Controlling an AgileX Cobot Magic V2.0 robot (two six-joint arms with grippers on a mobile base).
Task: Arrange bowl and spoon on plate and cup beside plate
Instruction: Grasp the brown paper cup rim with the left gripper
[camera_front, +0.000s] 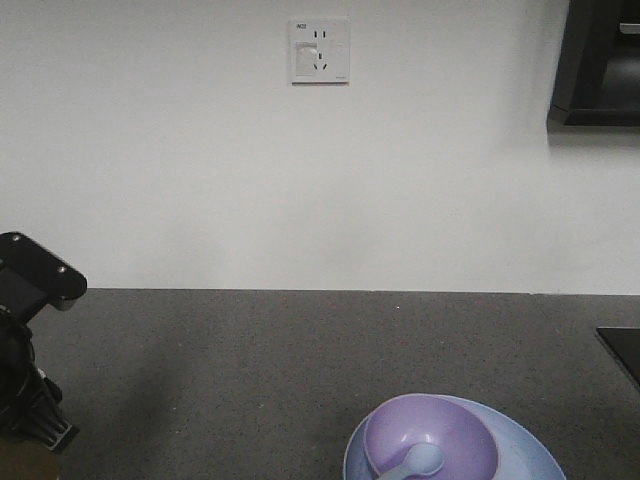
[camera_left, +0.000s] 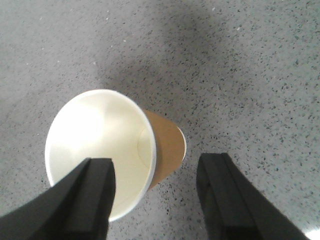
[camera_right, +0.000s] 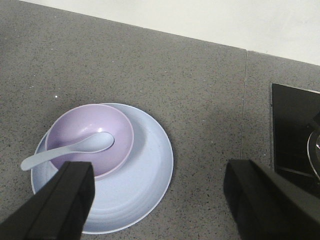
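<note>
Spread wide and empty, the left gripper (camera_left: 156, 167) hangs over the cup (camera_left: 100, 140), which seems to stand well left of the plate (camera_right: 145, 190). Thin paper should be light and crushable, so pinch gently below the rim. The right gripper (camera_right: 160, 175), even wider, hovers above the plate bearing the bowl (camera_right: 85, 122) and the spoon (camera_right: 70, 150).

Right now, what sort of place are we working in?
Probably a kitchen counter: a dark speckled stone-look worktop against a white wall with a power socket, and a black panel, maybe a hob, set into it.
</note>
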